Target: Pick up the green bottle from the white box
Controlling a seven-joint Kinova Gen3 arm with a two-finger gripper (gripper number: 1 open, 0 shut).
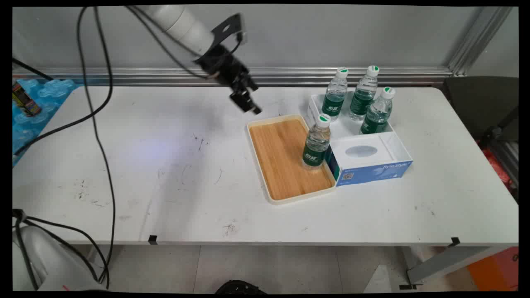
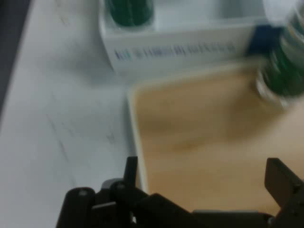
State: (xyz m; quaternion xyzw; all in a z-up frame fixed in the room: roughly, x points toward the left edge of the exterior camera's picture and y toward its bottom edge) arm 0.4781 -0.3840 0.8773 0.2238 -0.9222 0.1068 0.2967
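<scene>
Where gripper [image 1: 247, 101] hovers: tray [image 1: 276, 161], bottle [image 1: 316, 142].

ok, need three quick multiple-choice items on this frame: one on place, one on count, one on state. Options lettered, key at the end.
1. Where does the lone bottle stand?
A. on the wooden tray
B. on the bare table
C. on its side in the box

2. How many bottles stand in the white box?
A. one
B. three
C. five

3. What is the state of the gripper?
A. shut on a bottle
B. open, holding nothing
C. resting on the tray

Key: 1 A, the bottle stands upright at the tray's right edge. 2 B, three white-capped bottles stand at the box's far end. 3 B, in the hand view the fingers stand wide apart with nothing between them, above the tray's far left corner.
</scene>
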